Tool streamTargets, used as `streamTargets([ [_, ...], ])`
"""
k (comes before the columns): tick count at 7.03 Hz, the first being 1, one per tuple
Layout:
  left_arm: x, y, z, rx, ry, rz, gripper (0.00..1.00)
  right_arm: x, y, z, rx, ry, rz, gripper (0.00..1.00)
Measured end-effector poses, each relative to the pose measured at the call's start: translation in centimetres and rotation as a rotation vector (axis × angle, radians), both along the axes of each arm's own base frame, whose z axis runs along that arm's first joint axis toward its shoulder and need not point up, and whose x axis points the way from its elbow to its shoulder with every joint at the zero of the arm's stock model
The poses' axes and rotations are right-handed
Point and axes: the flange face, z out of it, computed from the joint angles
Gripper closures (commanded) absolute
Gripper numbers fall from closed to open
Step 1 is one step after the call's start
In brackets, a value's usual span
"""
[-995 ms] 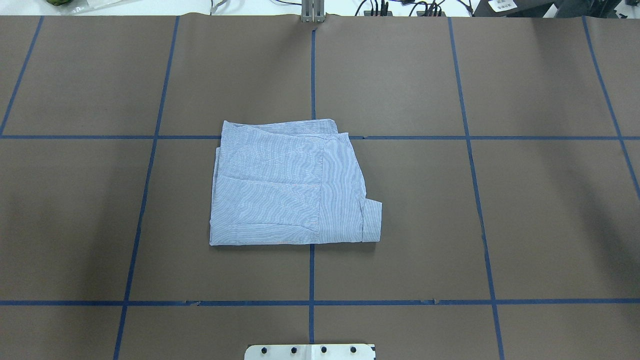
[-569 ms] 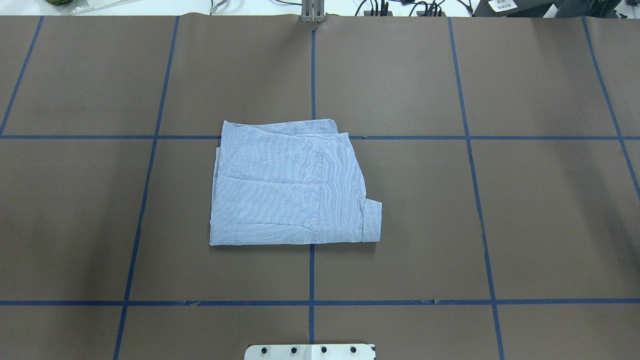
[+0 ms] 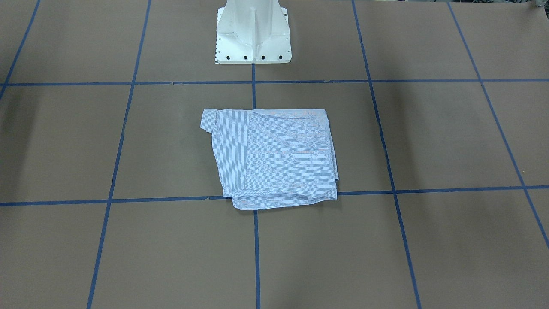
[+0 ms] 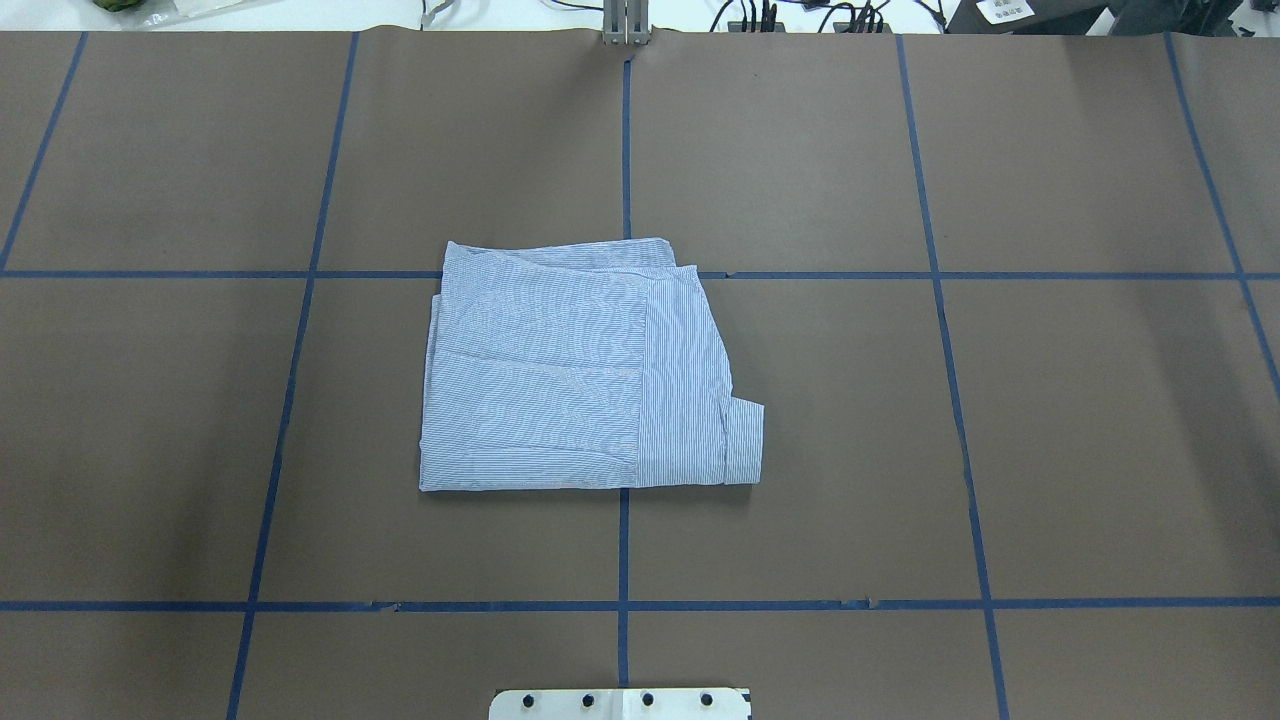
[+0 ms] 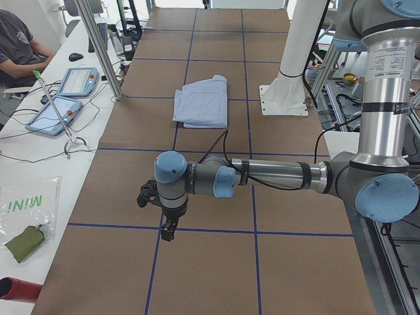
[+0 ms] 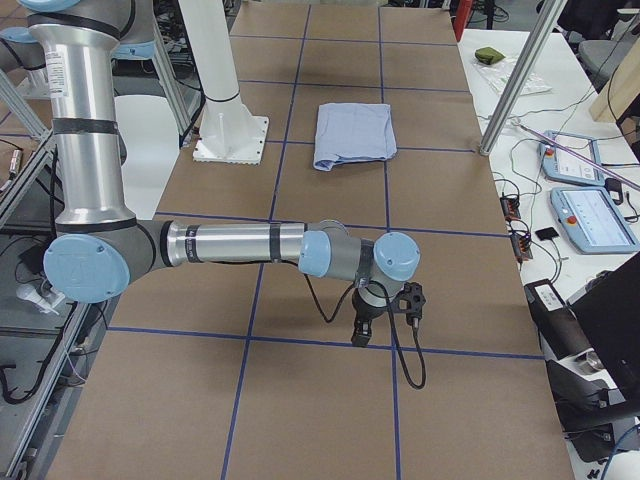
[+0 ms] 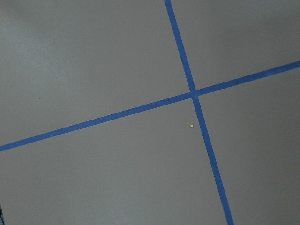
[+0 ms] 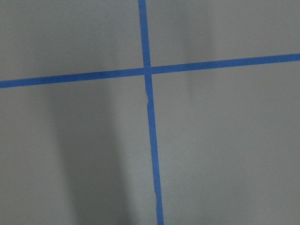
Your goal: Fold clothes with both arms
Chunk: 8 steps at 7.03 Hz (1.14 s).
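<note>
The light-blue striped shirt (image 4: 580,370) lies folded into a flat rectangle at the middle of the brown table, one cuff sticking out at its near right corner. It also shows in the front view (image 3: 274,159) and in both side views (image 5: 201,104) (image 6: 355,133). Neither arm is over it. My left gripper (image 5: 169,231) hangs low over the table far to the shirt's left. My right gripper (image 6: 360,335) hangs low far to its right. I cannot tell whether either is open or shut. Both wrist views show only brown paper and blue tape.
The white pedestal base (image 3: 253,38) stands just behind the shirt on the robot's side. Blue tape lines (image 4: 624,140) grid the table. Aluminium posts (image 5: 98,49) (image 6: 510,90), tablets (image 5: 56,113) and a seated person (image 5: 16,46) are along the far table edge.
</note>
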Motion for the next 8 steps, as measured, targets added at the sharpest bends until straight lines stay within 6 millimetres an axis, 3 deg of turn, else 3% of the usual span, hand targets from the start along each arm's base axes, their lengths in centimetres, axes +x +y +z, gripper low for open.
streamTargets([
  [4, 0.0, -0.1, -0.2, 0.0, 0.002, -0.002, 0.0, 1.4, 2.4, 2.3, 0.039, -0.004, 0.0, 0.0],
  [8, 0.2, 0.0, -0.2, -0.056, 0.034, -0.067, 0.0, 1.5, 3.0, 3.7, 0.036, 0.0, 0.003, 0.0],
])
